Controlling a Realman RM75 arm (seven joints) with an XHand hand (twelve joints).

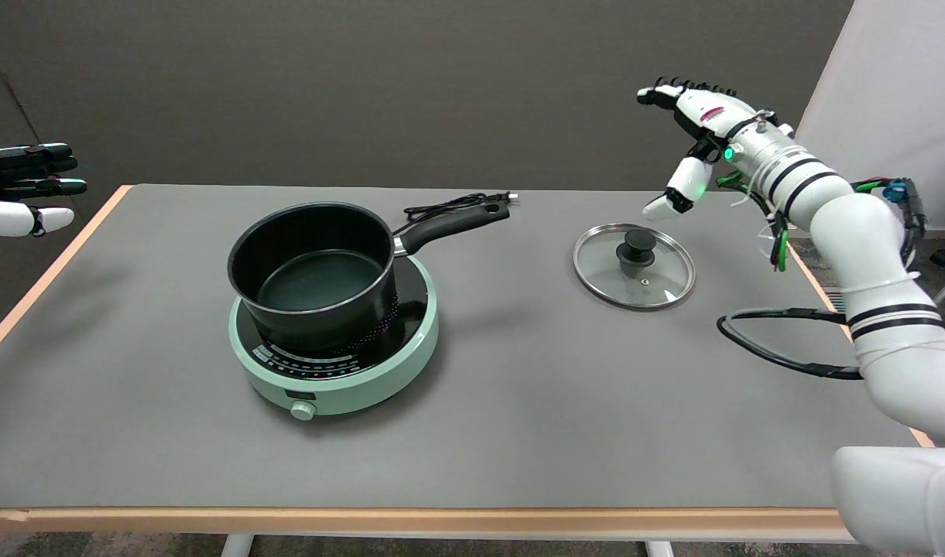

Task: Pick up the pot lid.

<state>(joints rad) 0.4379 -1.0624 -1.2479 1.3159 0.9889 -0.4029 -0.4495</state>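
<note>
A dark grey-brown wall stood behind a grey-topped desk (518, 402) edged in pale wood, with a white panel rising at the far right. Left of the desk's middle sat a round mint-green electric hob (340, 363) with a black top and a small knob at its front. A black saucepan (313, 271) stood on the hob, uncovered, its black handle (453, 226) pointing toward the back right. A black power cord with a plug (460, 204) lay on the desk just behind that handle.

The round glass pot lid (635, 265), metal-rimmed and with a black knob (635, 245) at its centre, lay flat on the desk, knob upward, to the right of the hob and well apart from it.

The right robot hand (693, 139), black and white on a white arm, hung in the air above and just behind the far right side of the lid. It was released: its fingers were spread and stretched toward the left, its thumb pointed down toward the lid's far rim, and it held nothing. It did not touch the lid. A black cable (774, 340) looped from the arm over the desk's right edge.
</note>
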